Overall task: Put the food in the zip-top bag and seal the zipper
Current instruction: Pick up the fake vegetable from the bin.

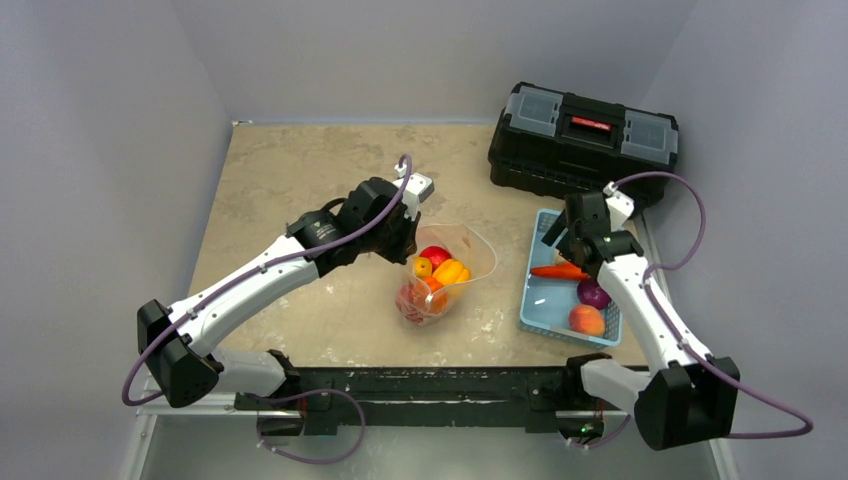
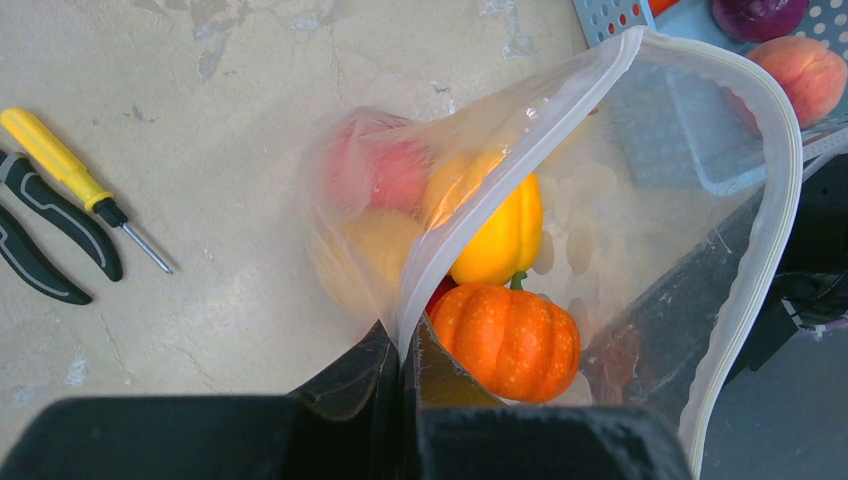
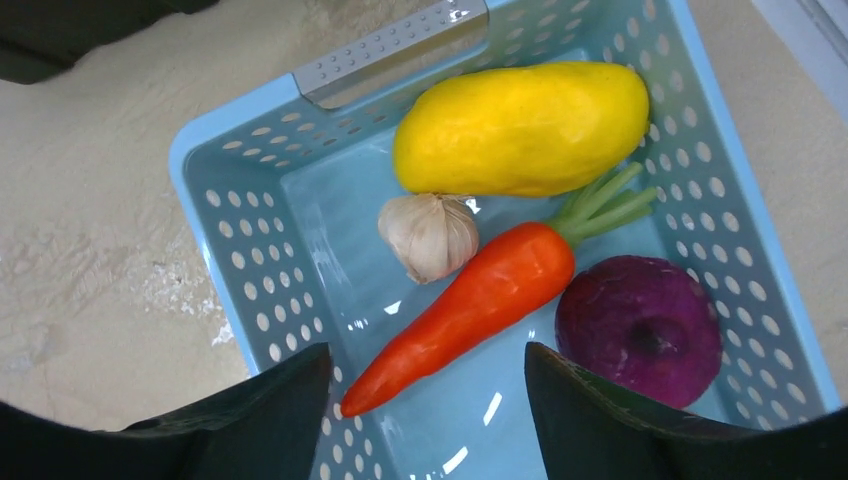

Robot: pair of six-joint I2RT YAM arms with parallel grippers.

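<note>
The clear zip-top bag [image 1: 470, 252] stands open at mid-table, with a red fruit, an orange pumpkin [image 2: 510, 340] and a yellow pepper [image 2: 500, 240] inside. My left gripper [image 2: 405, 360] is shut on the bag's mouth edge, pinching the zipper [image 2: 520, 140] strip and holding it up. My right gripper [image 3: 428, 352] hangs open over the blue tray [image 3: 240, 200], its fingers either side of the carrot's [image 3: 470, 300] pointed end without touching it. Beside the carrot lie a yellow fruit [image 3: 520, 125], a garlic bulb [image 3: 430, 235] and a purple onion [image 3: 640, 325]. A peach [image 1: 586, 319] sits at the tray's near end.
A black toolbox [image 1: 583, 135] stands behind the tray at the back right. A yellow-handled screwdriver [image 2: 70, 170] and black-handled pliers [image 2: 50, 240] lie on the table left of the bag. Grey walls close in the table on three sides.
</note>
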